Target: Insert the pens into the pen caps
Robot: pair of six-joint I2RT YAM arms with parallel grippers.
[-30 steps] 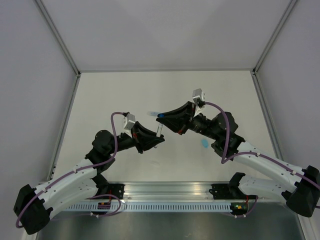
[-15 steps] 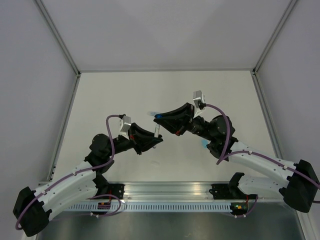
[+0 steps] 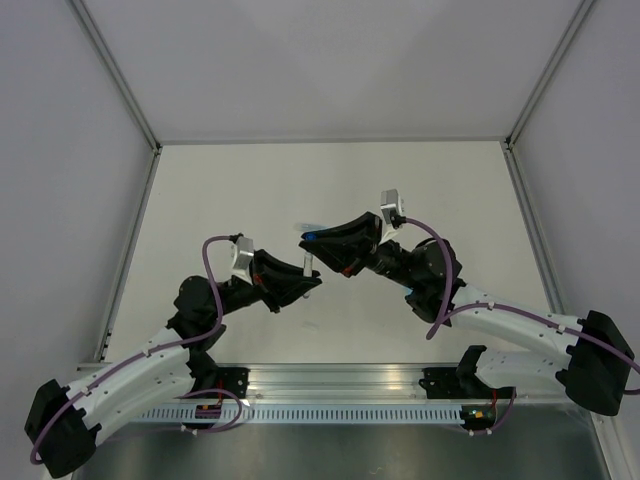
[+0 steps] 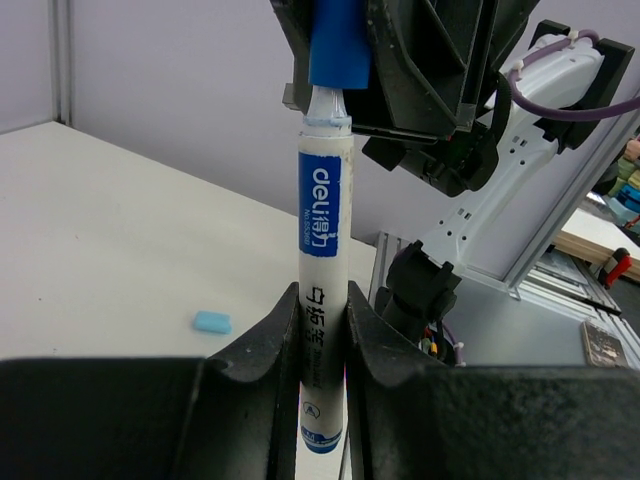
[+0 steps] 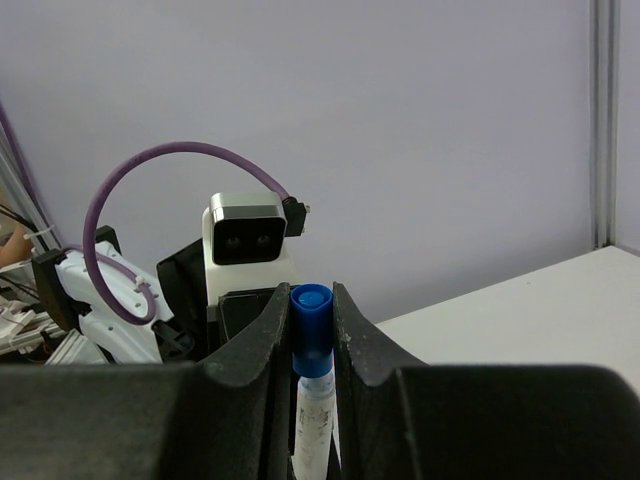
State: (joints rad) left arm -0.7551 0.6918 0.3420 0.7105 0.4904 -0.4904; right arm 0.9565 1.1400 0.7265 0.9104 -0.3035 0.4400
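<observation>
My left gripper (image 4: 322, 300) is shut on a white pen (image 4: 322, 200) with a blue label, held upright above the table. The pen's pale tip sits in the mouth of a dark blue pen cap (image 4: 338, 45). My right gripper (image 5: 311, 295) is shut on that cap (image 5: 311, 330), and the white barrel (image 5: 312, 430) shows just below it. In the top view the two grippers meet at mid-table, the left one (image 3: 310, 280) below the right one (image 3: 312, 238), with the pen (image 3: 308, 262) between them.
A pale blue block (image 4: 212, 322) lies on the table, seen past the left jaws. Another pale thing (image 3: 303, 226) lies just beyond the right gripper's tip. White walls with metal posts close in the table on three sides.
Both grippers have shifted a little to the left together, keeping their holds. The cap now sits closer down on the pen's tip.
</observation>
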